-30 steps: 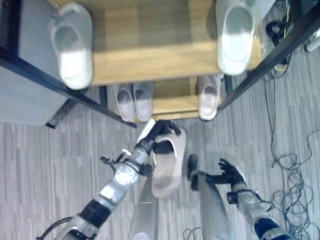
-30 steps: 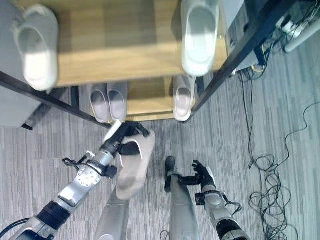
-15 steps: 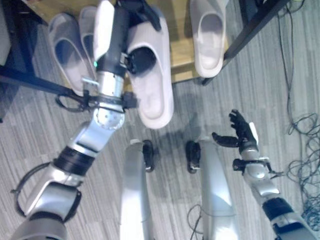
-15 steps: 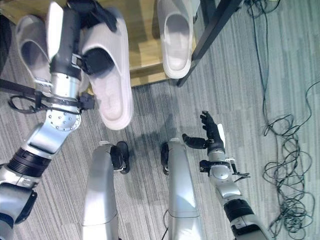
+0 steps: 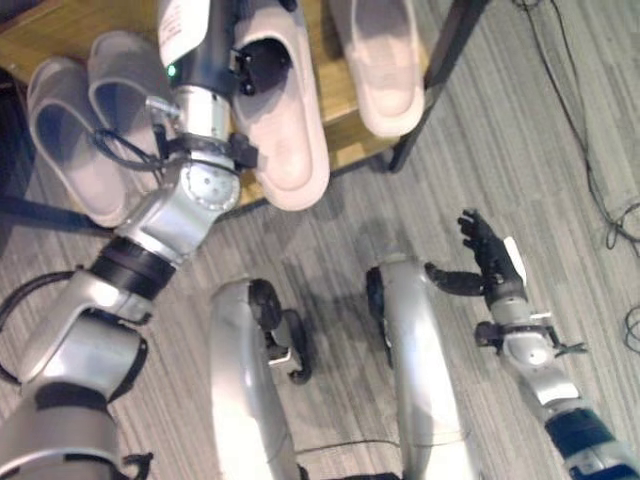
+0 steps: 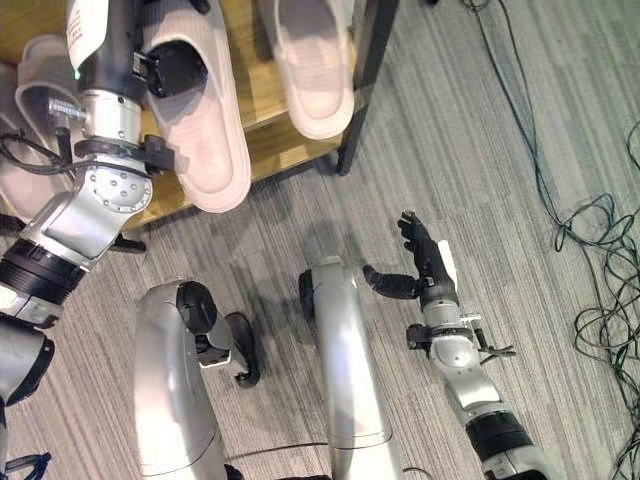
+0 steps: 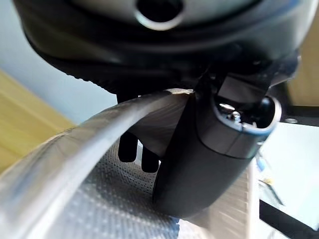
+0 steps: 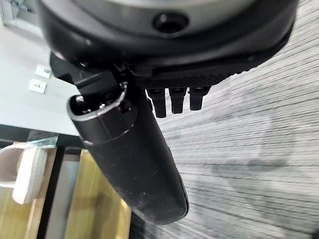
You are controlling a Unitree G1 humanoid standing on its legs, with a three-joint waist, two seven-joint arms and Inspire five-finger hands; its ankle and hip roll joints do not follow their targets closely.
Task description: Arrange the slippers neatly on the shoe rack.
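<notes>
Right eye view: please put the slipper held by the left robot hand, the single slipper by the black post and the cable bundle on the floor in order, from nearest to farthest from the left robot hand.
1. Held slipper: in the left robot hand, over the shelf edge.
2. Single slipper: on the shelf, by the black post.
3. Cable bundle: on the floor, far on the robot's right.

Slippers: four in total.
Held slipper (image 5: 285,120): one, heel overhanging the shelf edge.
Paired slippers: two, one (image 5: 62,140) beside the other (image 5: 125,95), on the robot's left.
Single slipper (image 5: 385,60): one, on the robot's right.
Shoe rack (image 5: 345,155): more than one wooden shelf.
</notes>
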